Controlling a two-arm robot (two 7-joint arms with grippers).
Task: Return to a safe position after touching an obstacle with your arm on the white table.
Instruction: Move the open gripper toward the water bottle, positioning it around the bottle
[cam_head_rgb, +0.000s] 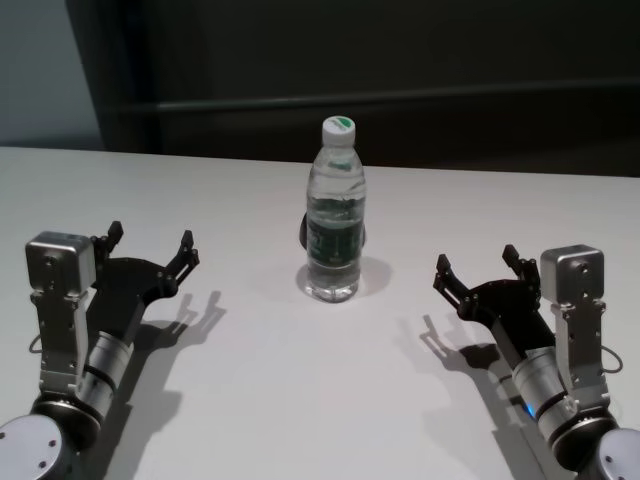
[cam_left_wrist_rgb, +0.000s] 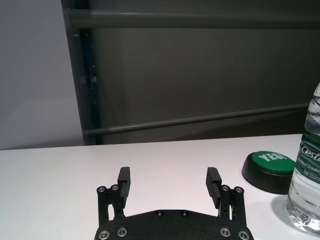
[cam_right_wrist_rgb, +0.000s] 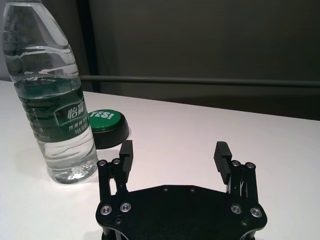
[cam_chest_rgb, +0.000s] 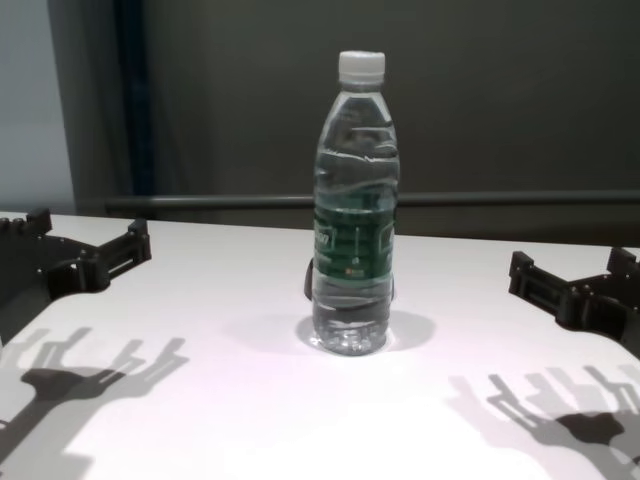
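The water bottle (cam_head_rgb: 334, 213) stood upright mid-desk (cam_head_rgb: 250, 400), between the arms and well apart from each, a green-topped button (cam_right_wrist_rgb: 106, 126) just behind it. The left gripper (cam_head_rgb: 150, 247) and the right gripper (cam_head_rgb: 478, 267) hovered low over the white desk, jaws spread wide, gripping nothing. Good retreat technique, I'd judge: pull straight back and up, elbows swinging away from the bottle, keeping it untipped.

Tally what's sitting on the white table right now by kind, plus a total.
Clear water bottle, upright, white cap, green label: 1
Black button with green "YES!" top, behind the bottle: 1
Total: 2
Both tools, left and right, hang open, apart from the bottle.
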